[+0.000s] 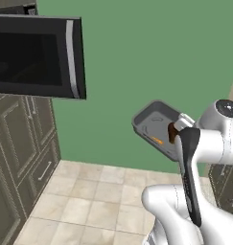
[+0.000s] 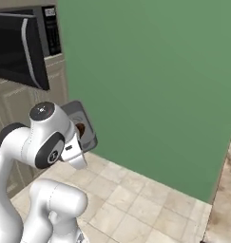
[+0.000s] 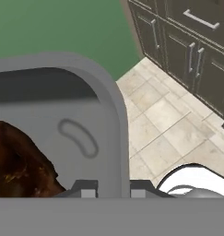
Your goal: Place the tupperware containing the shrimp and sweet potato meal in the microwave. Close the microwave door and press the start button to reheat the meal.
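1. Green wall (image 1: 151,57) ahead, tiled floor (image 1: 89,201) below; no worktop under me.
2. My fingers (image 3: 112,188) clenched on the tupperware (image 1: 156,125) rim, held mid-air, tilted.
3. Microwave door (image 1: 39,57) open, up-left of fingers.
4. Risk: tilt slides the brown lump (image 3: 19,161) out; rim grip may slip.

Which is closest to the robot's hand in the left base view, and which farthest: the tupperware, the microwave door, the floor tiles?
1. Tupperware: held in the hand, tilted.
2. Floor tiles: below, left.
3. Microwave door: open, upper left.
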Available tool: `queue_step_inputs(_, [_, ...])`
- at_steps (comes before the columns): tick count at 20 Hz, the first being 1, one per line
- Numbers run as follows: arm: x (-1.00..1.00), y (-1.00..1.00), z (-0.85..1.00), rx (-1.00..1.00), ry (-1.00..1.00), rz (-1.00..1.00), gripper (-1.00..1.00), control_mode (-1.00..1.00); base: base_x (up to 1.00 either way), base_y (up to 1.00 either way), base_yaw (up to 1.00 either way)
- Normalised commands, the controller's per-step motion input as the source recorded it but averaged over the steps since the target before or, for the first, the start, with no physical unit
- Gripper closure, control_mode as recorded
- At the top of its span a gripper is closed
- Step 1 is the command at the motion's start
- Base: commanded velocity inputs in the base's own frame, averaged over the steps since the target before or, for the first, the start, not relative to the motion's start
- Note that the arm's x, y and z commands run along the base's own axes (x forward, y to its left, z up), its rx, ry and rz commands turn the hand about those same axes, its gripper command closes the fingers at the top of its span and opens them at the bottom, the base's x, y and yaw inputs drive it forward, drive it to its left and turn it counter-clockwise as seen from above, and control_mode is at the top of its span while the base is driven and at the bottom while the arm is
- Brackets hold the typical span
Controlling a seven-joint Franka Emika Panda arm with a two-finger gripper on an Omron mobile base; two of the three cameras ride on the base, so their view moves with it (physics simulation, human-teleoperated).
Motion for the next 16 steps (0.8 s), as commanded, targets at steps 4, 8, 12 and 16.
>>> queue_step_inputs(4, [0.0,0.0,0.0,0.0,0.0,0.0,1.0,1.0,0.79,0.0,0.31])
queue_step_inputs(8, [0.0,0.0,0.0,0.0,0.0,0.0,1.0,1.0,0.79,0.0,0.36])
queue_step_inputs(12, [0.0,0.0,0.0,0.0,0.0,0.0,1.0,1.0,0.66,0.0,0.4])
queue_step_inputs(16, [0.0,0.0,0.0,0.0,0.0,0.0,1.0,1.0,0.54,0.0,0.42])
